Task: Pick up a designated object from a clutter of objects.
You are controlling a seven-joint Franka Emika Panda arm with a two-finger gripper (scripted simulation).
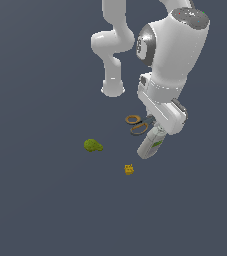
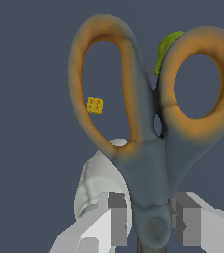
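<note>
Looking at the exterior view, I am seeing the white arm (image 1: 170, 55) bending down over the grey floor (image 1: 40, 210), its hand hiding most of the gripper (image 1: 152, 131). I cannot read the finger gap there.

In the wrist view the gripper (image 2: 150, 217) is sitting with one finger (image 2: 114, 217) on each side of the scissors (image 2: 150, 148), right at the grey pivot. The fingers are standing narrow around that neck, and the pads are looking very close to it, but I cannot tell if they are actually pressing it. The two orange loops are reaching out past the fingertips, away from the wrist.

The grey-white bottle (image 2: 96, 178) is lying just beyond the finger marked above, partly behind the scissors. In the exterior view the bottle (image 1: 151, 142) is poking out under the hand, with the scissors (image 1: 136, 125) beside it.

The green blob (image 1: 92, 145) is sitting well apart from the fingers; its edge (image 2: 167, 49) is showing between the loops.

The yellow block (image 1: 129, 169) is also apart, showing through one loop (image 2: 94, 105).
</note>
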